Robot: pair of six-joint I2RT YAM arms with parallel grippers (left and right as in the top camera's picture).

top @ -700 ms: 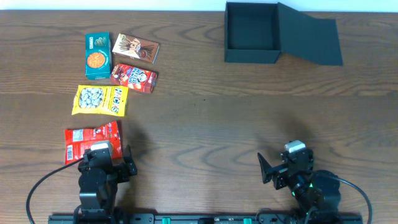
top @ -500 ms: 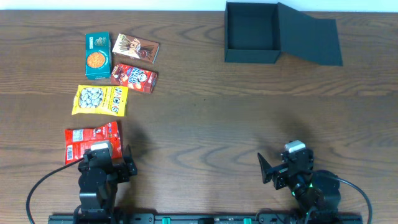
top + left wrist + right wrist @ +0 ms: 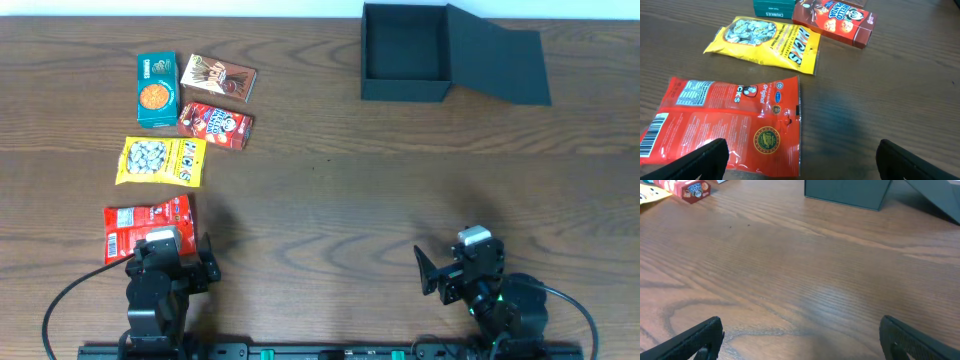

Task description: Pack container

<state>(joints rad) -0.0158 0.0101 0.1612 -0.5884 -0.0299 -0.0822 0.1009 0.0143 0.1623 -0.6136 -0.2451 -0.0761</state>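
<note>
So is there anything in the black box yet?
No, seen from above the box has a bare floor, and the snacks all lie far off to its left.

The left arm (image 3: 158,290) and right arm (image 3: 500,300) are cased in black and trailed by black cables (image 3: 72,287); the left end effector (image 3: 800,157) is black-fingered.

Bright, even light; faint sheen on table (image 3: 835,292); container (image 3: 404,50) sharp.
</note>
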